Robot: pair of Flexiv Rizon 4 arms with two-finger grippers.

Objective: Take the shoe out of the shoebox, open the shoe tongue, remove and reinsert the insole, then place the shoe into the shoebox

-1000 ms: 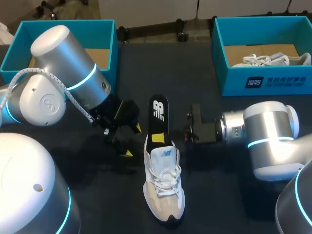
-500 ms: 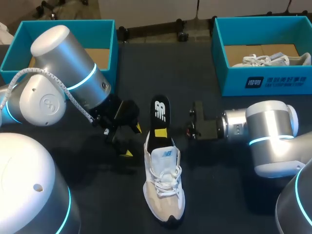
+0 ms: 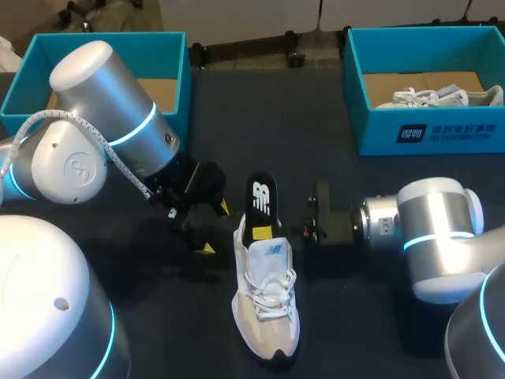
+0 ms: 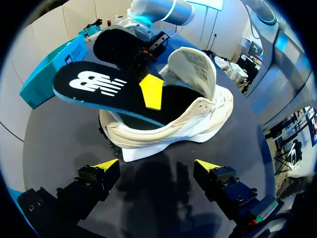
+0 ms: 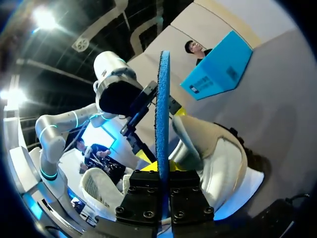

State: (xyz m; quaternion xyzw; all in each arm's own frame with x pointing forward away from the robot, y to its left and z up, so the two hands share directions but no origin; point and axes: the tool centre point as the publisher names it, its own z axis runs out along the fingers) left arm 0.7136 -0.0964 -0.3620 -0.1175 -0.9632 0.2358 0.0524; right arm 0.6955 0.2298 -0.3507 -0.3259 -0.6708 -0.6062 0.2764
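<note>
A cream-white shoe (image 3: 267, 304) lies on the dark table with its toe toward me and its tongue lifted (image 4: 194, 69). A black insole (image 3: 260, 201) with a white logo sticks out of the shoe's heel end, part way inside. My right gripper (image 3: 259, 230) is shut on the insole, one yellow tip on top of it. In the right wrist view the insole (image 5: 162, 109) stands edge-on between the shut fingers (image 5: 161, 171), with the shoe (image 5: 220, 163) beside them. My left gripper (image 4: 157, 166) is open just left of the shoe (image 4: 188, 124), touching nothing.
A teal shoebox (image 3: 426, 130) at the back right holds another white shoe (image 3: 442, 96). A second teal box (image 3: 177, 75) stands at the back left behind my left arm. Bare dark table lies between the boxes and in front of the shoe.
My right gripper has shut on the insole and pushed it toward me, deeper into the shoe. The left arm has not moved.
</note>
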